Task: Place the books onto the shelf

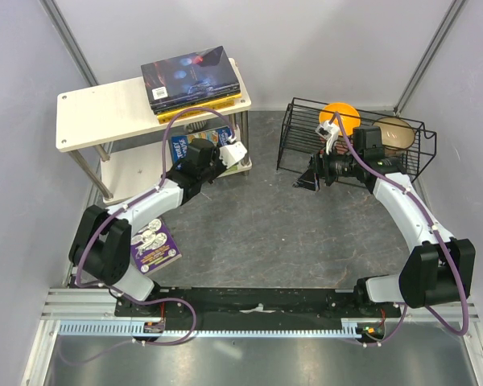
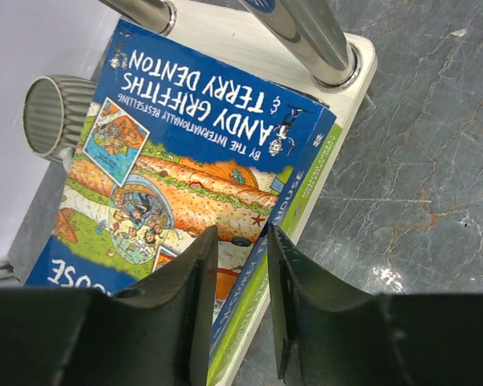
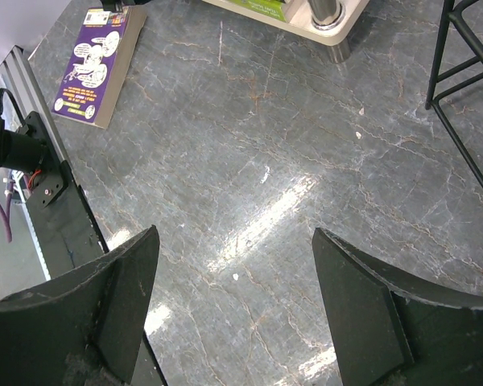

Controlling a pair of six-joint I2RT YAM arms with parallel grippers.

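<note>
on the lower board of the shelf [image 2: 361,64], a blue book [image 2: 185,153] lay flat beneath the left gripper [image 2: 241,241], fingers narrowly apart and clamping nothing; the right gripper [image 3: 233,241] gaped empty. thick and glossy, the book looked best pinched at its spine.

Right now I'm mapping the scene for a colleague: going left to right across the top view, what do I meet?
Purple book → left gripper → right gripper → orange bowl → tan bowl.
</note>
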